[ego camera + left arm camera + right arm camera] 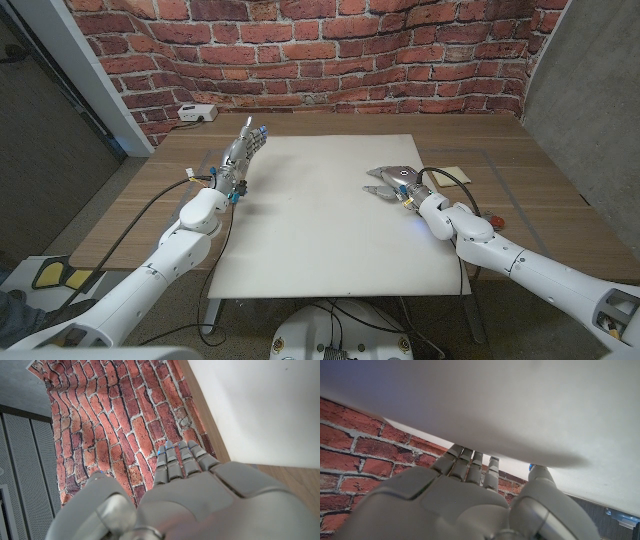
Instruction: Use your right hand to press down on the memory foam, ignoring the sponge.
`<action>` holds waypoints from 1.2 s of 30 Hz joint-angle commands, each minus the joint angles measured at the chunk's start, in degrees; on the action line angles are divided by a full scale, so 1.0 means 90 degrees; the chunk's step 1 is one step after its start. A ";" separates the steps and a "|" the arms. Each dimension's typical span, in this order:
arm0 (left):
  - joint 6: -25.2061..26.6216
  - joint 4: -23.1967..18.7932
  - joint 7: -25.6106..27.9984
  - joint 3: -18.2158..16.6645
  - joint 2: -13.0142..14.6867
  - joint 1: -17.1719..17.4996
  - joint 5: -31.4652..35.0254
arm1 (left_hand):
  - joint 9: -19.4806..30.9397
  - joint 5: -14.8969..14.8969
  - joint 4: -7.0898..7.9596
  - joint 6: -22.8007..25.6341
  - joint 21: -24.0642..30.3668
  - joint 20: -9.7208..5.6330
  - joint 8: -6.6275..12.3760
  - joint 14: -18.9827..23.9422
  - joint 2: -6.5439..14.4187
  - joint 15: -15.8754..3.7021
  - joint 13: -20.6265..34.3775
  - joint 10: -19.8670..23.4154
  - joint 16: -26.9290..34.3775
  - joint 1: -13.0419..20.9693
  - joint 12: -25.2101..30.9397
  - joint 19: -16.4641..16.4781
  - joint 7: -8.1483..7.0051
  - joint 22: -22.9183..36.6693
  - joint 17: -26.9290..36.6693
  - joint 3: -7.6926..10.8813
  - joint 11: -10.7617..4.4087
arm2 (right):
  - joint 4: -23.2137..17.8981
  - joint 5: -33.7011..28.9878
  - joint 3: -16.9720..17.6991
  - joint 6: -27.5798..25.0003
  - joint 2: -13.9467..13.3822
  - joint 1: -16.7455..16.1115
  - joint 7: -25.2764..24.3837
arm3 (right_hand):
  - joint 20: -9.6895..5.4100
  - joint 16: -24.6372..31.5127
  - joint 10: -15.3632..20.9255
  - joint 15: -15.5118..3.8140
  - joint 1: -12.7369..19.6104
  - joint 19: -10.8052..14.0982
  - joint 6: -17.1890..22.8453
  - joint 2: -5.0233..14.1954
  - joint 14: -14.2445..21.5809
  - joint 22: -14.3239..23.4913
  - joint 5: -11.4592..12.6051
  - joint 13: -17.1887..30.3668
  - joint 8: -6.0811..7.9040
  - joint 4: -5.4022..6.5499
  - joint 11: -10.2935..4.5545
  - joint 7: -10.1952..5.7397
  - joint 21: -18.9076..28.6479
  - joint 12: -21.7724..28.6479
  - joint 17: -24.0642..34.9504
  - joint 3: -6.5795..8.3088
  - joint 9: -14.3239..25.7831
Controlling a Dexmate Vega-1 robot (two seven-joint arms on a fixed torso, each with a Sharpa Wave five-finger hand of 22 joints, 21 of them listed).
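The memory foam (320, 215) is a large white sheet that covers most of the table's middle. My right hand (392, 182) is low over its right part, palm down, fingers spread and pointing toward picture left, holding nothing. In the right wrist view the right hand (460, 500) has its fingers close against the white foam (495, 405) and casts a shadow on it; whether it touches I cannot tell. A flat pale yellow sponge (447, 175) lies just off the foam's right edge, behind the right wrist. My left hand (243, 150) is held level, pointing toward the back, at the foam's left edge, fingers straight, holding nothing.
A white power strip (195, 113) with a cable sits at the table's back left corner. A small red thing (490, 218) lies on the wood (520, 170) right of my right forearm. A brick wall (320, 50) stands behind the table.
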 commanded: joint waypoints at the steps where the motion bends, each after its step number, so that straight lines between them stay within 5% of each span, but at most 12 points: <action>1: -0.0035 0.0028 -0.0046 -0.0003 -0.0008 -0.0025 -0.0013 | 0.0029 -0.0016 0.0017 0.0050 -0.0012 0.0047 -0.0018 0.0047 0.0006 0.0007 0.0016 0.0069 0.0001 0.0021 -0.0022 0.0023 0.0000 0.0018 0.0016 -0.0019 -0.0026 | -0.0315 -0.0032 0.0129 -0.0011 -0.0147 -0.0075 0.0233 | -0.0010 0.0035 0.0073 0.0018 0.0067 0.0177 0.0066 0.0001 0.0064 0.0027 0.0018 0.0007 0.0027 0.0008 -0.0005 0.0011 0.0053 0.0059 0.0022 0.0050 0.0025; 36: -0.0129 -0.0047 -0.0107 -0.0059 -0.0002 0.0030 -0.0105 | 0.0031 -0.0026 0.0020 0.0085 -0.0011 0.0052 -0.0023 0.0068 0.0034 0.0000 0.0017 0.0082 0.0006 0.0044 -0.0030 0.0040 -0.0001 0.0019 0.0017 -0.0047 -0.0018 | -0.0918 0.0162 0.0756 0.0436 -0.0250 -0.0308 -0.0364 | -0.0031 0.0044 0.0109 -0.0003 0.0141 0.0219 0.0018 -0.0032 0.0101 0.0032 0.0000 0.0008 -0.0006 0.0073 0.0005 0.0045 0.0048 0.0065 0.0042 0.0090 0.0026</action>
